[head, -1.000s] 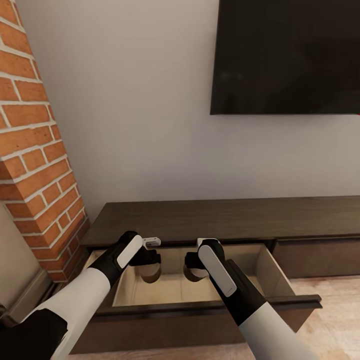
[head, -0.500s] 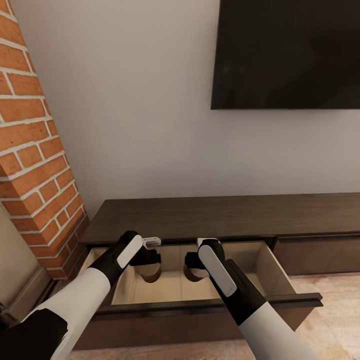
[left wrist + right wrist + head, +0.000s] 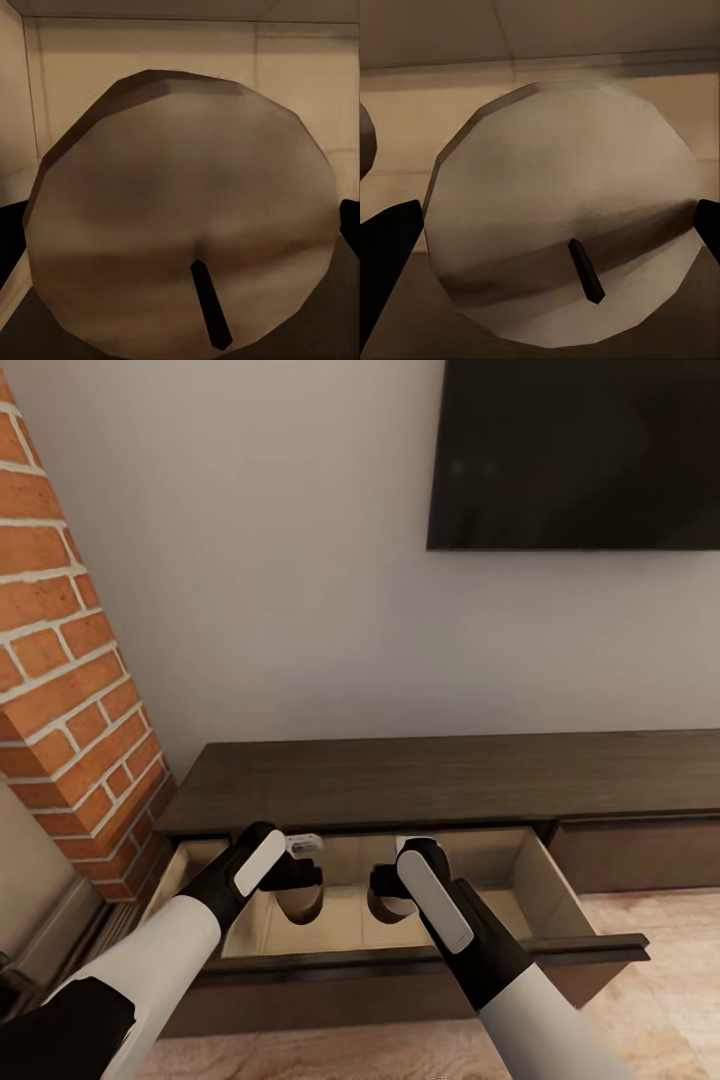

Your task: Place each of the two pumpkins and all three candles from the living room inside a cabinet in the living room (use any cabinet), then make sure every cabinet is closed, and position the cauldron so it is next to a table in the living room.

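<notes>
No legible text, labels, brand marks, numbers or signs in any of the three views. Checked surface by surface:

- Flat black wall-mounted screen (image 3: 575,455), upper right of the head frame: blank, no logo.
- Long low dark brown wooden console (image 3: 440,780), lower half of the head frame: plain top and fronts, unmarked.
- Red brick column (image 3: 60,660), left edge of the head frame: bricks and mortar, no lettering.
- Stubby tan candle tops, left wrist view (image 3: 184,225) and right wrist view (image 3: 566,217): only a dark wick each, no print.
</notes>
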